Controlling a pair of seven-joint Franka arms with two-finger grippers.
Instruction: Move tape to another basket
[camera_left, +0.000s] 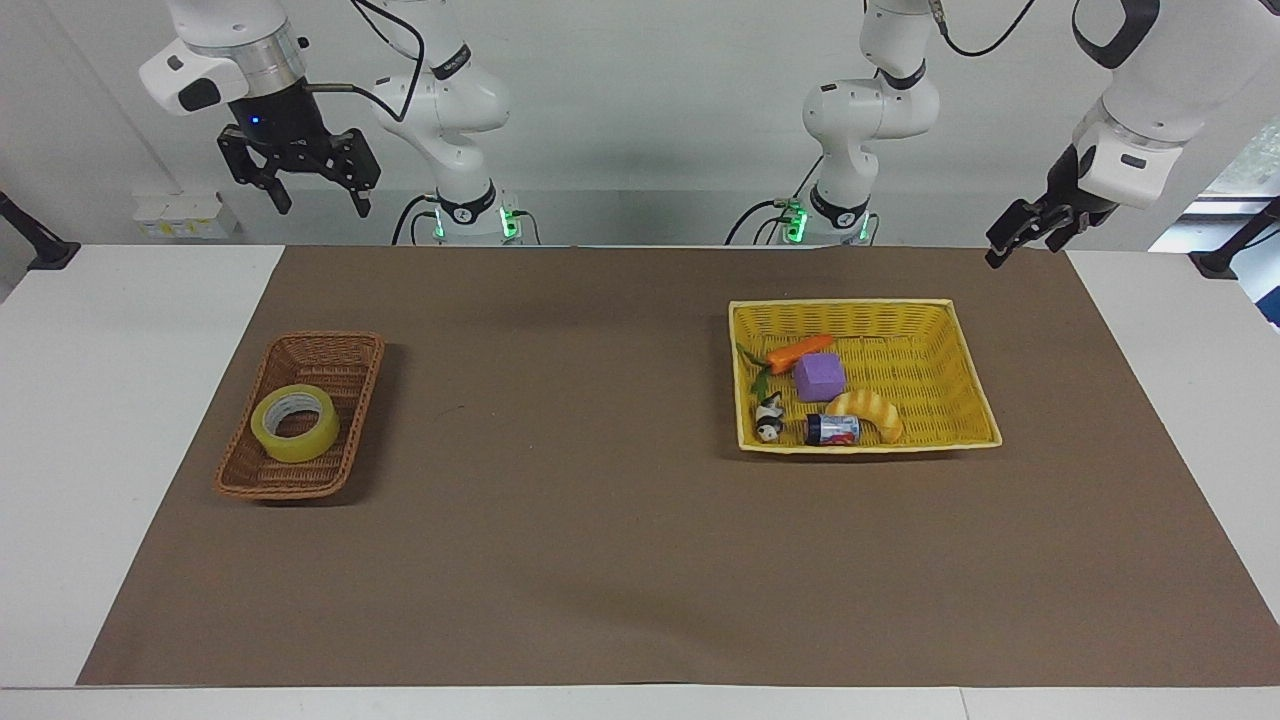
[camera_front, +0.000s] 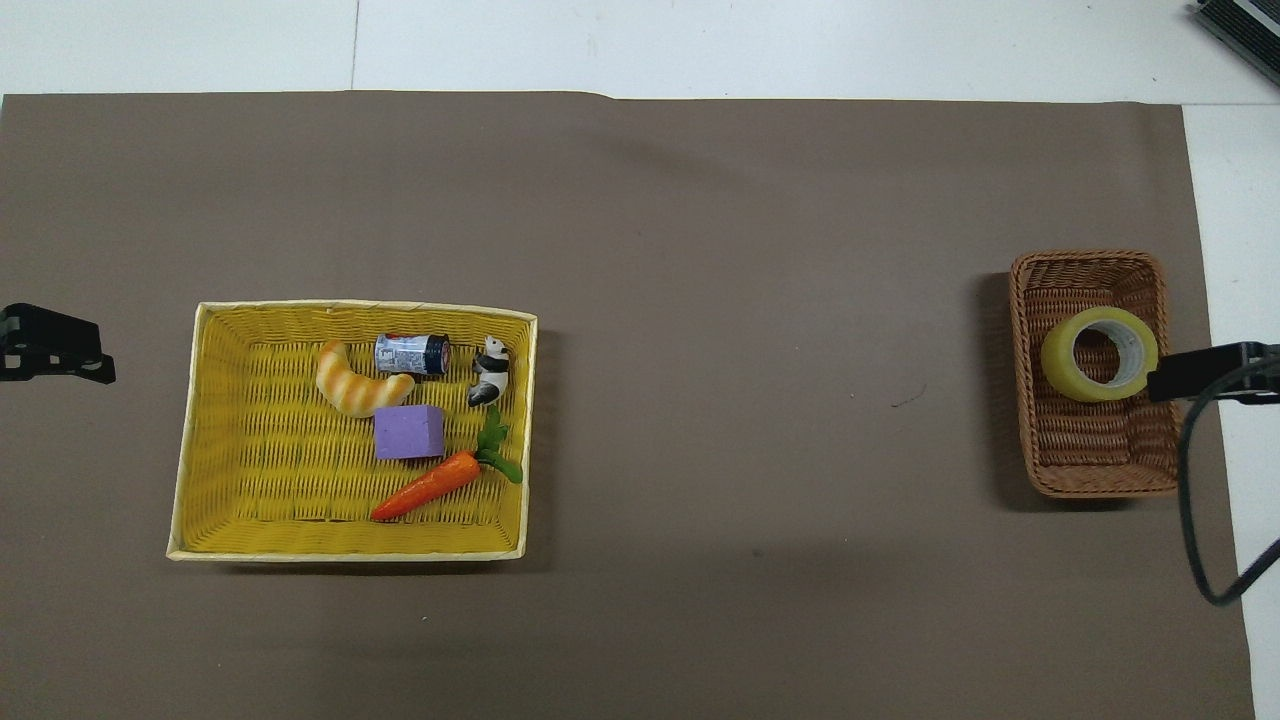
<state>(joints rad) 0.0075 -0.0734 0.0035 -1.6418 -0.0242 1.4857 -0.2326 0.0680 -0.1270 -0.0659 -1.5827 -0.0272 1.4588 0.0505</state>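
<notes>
The tape (camera_left: 295, 423), a yellow roll with a pale core, lies flat in the small brown wicker basket (camera_left: 330, 340) toward the right arm's end of the table. It also shows in the overhead view (camera_front: 1098, 354), in the same basket (camera_front: 1085, 258). My right gripper (camera_left: 320, 205) is open and empty, high in the air; from above it (camera_front: 1200, 370) appears over the basket's outer rim. My left gripper (camera_left: 1005, 248) hangs in the air over the mat's edge at the left arm's end, apart from everything, and waits.
A larger yellow woven basket (camera_left: 840, 305) stands toward the left arm's end. It holds a toy carrot (camera_left: 800, 352), a purple block (camera_left: 819, 377), a bread toy (camera_left: 870, 408), a small can (camera_left: 832, 429) and a panda figure (camera_left: 768, 417). A brown mat (camera_left: 560, 520) covers the table.
</notes>
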